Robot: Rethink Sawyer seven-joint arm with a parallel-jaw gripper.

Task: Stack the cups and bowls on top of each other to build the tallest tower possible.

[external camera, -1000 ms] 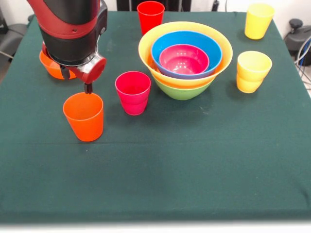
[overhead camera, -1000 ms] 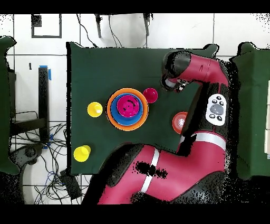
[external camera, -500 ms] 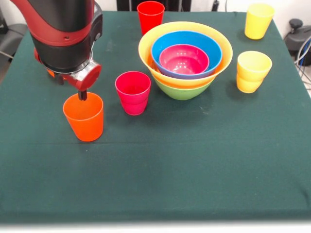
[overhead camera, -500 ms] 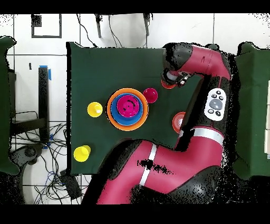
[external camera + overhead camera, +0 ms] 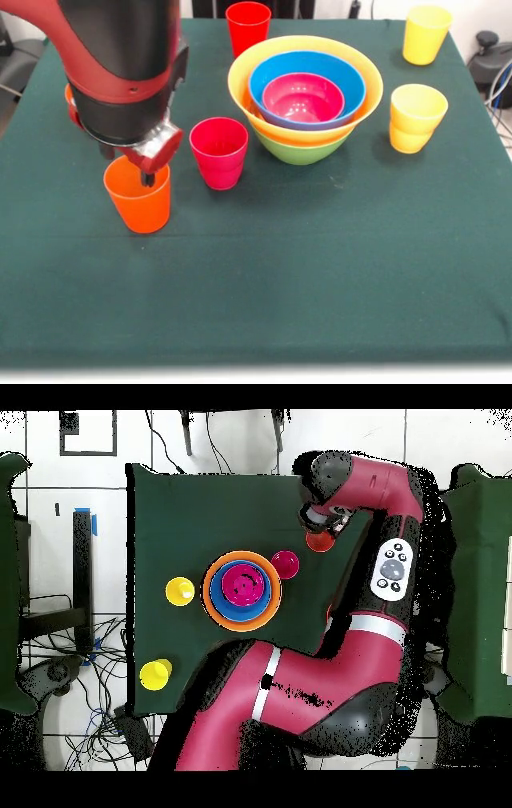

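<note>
An orange cup [image 5: 138, 198] stands upright at the table's left; in the overhead view the same orange cup [image 5: 320, 542] shows beside the arm's head. My gripper [image 5: 146, 178] hangs right over it, its tip above the cup's mouth; the gripper [image 5: 322, 524] is largely covered by the wrist from above. A magenta-pink cup [image 5: 218, 152] stands just right of it. The tower [image 5: 304, 136] is nested bowls: green base, orange, wide yellow rim [image 5: 240, 76], blue, magenta-pink innermost. A sliver of an orange bowl [image 5: 70, 102] peeks out behind the arm.
A red cup [image 5: 247, 26] stands behind the tower. One yellow cup [image 5: 416, 118] sits to the tower's right and another yellow cup [image 5: 426, 34] near the far right corner. The arm's bulk covers the table's left back part. Cables lie on the floor [image 5: 100, 684] beside the table.
The arm has swung forward, bringing the gripper from above the orange cup's far rim to above its mouth. The arm now hides most of the orange bowl.
</note>
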